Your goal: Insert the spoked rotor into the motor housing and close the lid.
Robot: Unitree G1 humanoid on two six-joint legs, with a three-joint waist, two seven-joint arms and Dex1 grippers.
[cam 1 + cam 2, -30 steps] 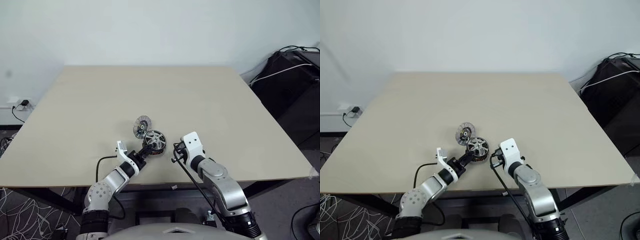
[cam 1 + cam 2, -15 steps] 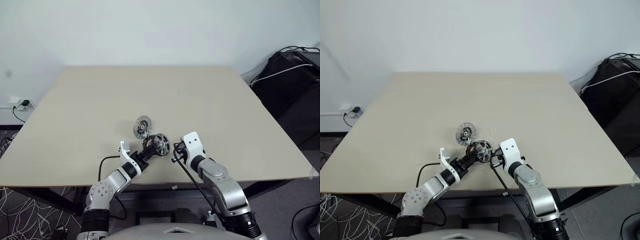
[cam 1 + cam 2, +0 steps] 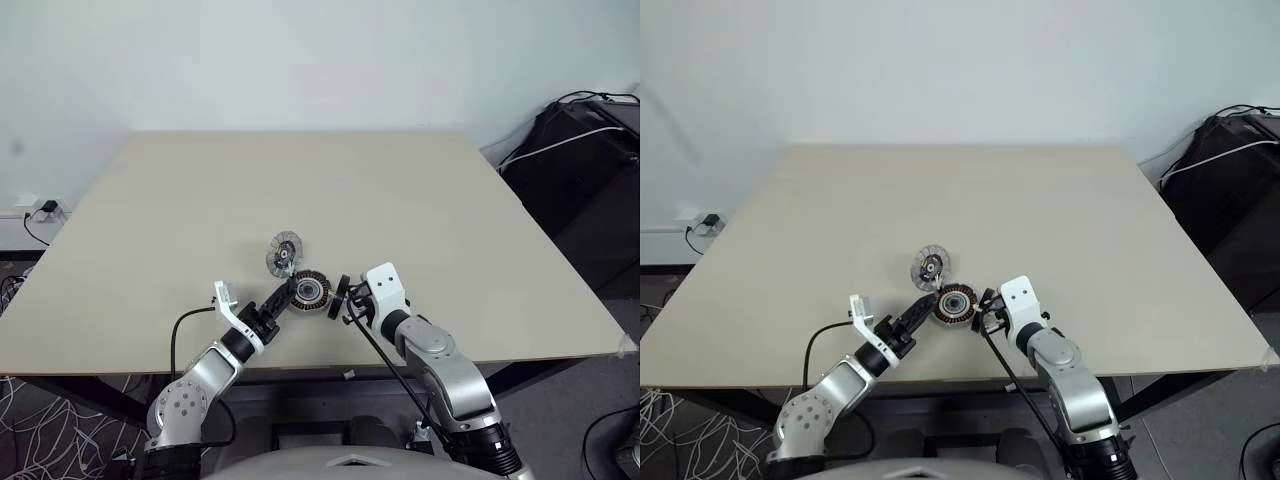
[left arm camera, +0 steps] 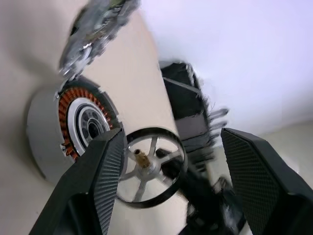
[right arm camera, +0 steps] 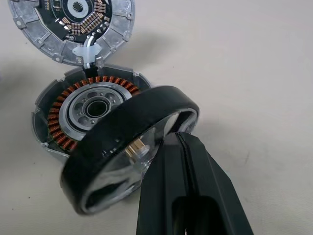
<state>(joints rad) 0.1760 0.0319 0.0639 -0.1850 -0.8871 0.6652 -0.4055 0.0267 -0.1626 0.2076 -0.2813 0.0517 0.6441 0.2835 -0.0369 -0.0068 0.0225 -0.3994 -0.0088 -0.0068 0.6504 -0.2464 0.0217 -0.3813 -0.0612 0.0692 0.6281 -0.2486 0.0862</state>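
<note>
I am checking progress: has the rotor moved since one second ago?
Yes. The rotor lay flat on the housing. Now it stands on edge just right of the housing, at the right claw. The lid kept its place.

The motor housing lies flat on the table near my side, its copper-brown windings ringing a shiny silver hub, face up and uncovered; the spoked rotor, dark-rimmed with open silver spokes, stands tilted on edge just beside it; the lid, ribbed and silver-grey, leans against the housing's far rim.
</note>
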